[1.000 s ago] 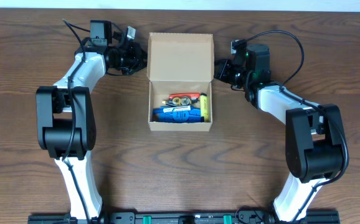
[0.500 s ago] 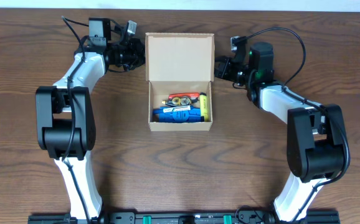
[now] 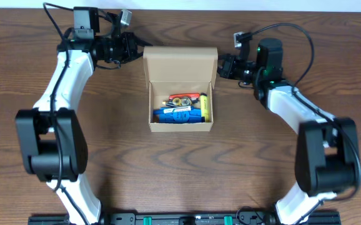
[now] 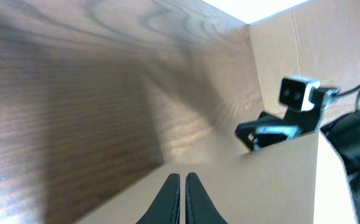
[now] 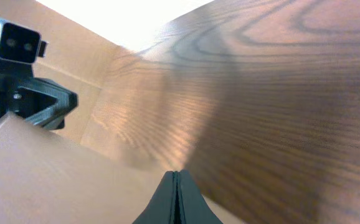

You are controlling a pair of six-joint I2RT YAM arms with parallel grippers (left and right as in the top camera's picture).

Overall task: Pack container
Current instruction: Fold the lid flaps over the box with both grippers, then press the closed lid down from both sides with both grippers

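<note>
The tan cardboard container stands open at the table's middle. Inside lie a blue item, a yellow pen and small red items. Its hinged flap lid stands tilted up at the far side. My left gripper is shut, tips at the flap's far left corner. My right gripper is shut, tips at the flap's right edge. In the left wrist view the shut fingers lie over the flap. In the right wrist view the shut fingers rest beside the flap.
Dark wooden table all round the box. A white strip runs along the far edge. Each wrist view shows the other arm's camera beyond the flap, in the left wrist view and in the right wrist view.
The flap has risen from lying flat to tilted up towards the box. Both grippers moved with its edges, the left and the right both rising.
</note>
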